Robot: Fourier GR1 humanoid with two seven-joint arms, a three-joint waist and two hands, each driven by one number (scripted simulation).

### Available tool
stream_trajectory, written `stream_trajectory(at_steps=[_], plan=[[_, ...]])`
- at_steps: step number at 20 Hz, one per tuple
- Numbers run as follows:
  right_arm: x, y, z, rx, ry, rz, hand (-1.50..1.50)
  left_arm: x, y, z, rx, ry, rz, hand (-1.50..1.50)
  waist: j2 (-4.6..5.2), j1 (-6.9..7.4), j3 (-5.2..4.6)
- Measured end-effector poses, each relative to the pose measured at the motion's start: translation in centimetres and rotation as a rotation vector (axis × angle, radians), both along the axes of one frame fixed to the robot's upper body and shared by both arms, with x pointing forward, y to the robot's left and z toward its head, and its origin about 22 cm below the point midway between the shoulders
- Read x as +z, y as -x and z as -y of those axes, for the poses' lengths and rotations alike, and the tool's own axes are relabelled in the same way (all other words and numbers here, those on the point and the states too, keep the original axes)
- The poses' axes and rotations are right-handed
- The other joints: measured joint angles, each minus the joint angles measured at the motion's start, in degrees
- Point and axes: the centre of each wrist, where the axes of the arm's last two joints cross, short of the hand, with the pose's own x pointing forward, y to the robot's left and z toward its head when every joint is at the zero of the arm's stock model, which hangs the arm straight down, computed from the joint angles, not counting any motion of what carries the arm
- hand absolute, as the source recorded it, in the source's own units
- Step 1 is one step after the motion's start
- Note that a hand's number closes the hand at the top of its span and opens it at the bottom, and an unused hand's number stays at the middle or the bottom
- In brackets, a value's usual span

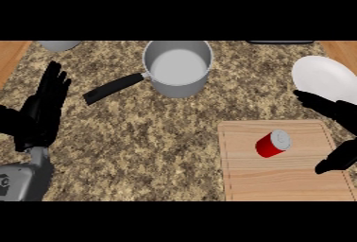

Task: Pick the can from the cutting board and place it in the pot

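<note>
One red can [272, 144] stands upright on the cutting board [279, 179], silver lid on top. Right hand [339, 132] spread apart just beside it, not touching. Pot [178, 66] stands further back on the surface; left hand [42, 111] rests open at the left edge.

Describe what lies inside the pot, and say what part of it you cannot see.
The pot shows only its bare pale grey floor; the red can stands on the cutting board. The near inner wall is hidden by the rim.
</note>
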Motion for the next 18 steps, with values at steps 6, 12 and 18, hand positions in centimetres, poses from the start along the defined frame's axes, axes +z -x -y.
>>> stream_trajectory(at_steps=[6,12,18], plan=[[-1.3,0.3,-1.4,-0.028,0.081,-0.038,-1.50,-0.3,0.3,-0.5,0.006,-0.003,0.004,0.00,0.03,0.14,0.02],[-3.4,0.7,-1.8,-0.032,0.096,-0.047,-1.50,0.0,0.5,-0.5,0.000,0.003,0.000,0.00,0.04,0.15,0.03],[-5.0,0.1,-3.3,-0.031,0.109,-0.052,-1.50,0.4,0.3,0.0,0.000,0.001,-0.001,0.00,0.05,0.16,0.03]])
